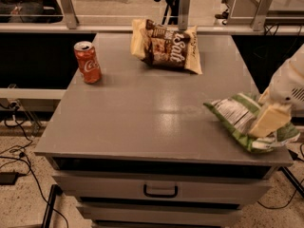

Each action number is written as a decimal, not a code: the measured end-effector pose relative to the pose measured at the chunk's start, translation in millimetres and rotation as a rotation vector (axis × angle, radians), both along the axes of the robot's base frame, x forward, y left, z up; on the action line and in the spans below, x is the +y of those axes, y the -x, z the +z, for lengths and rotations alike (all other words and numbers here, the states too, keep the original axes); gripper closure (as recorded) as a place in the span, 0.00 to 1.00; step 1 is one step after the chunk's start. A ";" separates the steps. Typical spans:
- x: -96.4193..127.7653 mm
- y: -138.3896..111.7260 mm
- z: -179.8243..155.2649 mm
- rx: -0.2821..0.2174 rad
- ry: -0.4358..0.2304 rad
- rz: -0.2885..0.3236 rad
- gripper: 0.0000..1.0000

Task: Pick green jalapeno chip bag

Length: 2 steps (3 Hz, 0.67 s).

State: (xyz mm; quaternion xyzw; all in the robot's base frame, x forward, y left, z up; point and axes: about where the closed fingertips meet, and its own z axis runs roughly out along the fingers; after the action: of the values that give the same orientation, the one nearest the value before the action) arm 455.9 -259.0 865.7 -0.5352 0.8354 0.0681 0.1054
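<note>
The green jalapeno chip bag (235, 118) is a crinkly light-green bag with a white printed panel, at the right front of the grey table (152, 118). It overhangs the table's right edge. My gripper (268, 121) comes in from the right on a white arm and is shut on the bag's right half. One cream finger (270, 118) lies across the top of the bag; the other is hidden under it. The bag's left end points toward the table's middle and sits slightly tilted.
A cream-and-brown bag lettered "Salt" (167, 49) lies at the back centre. A red soda can (87, 61) stands upright at the back left. A drawer with a dark handle (160, 191) is below the front edge. Cables (19, 151) lie on the floor at left.
</note>
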 end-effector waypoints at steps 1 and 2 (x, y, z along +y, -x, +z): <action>-13.7 -10.1 30.0 0.035 -0.087 0.023 1.00; -22.0 -33.6 63.2 -0.012 -0.202 0.024 1.00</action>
State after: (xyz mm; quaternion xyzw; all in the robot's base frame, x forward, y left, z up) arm 489.4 -281.1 929.0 -0.5323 0.8170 0.1501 0.1630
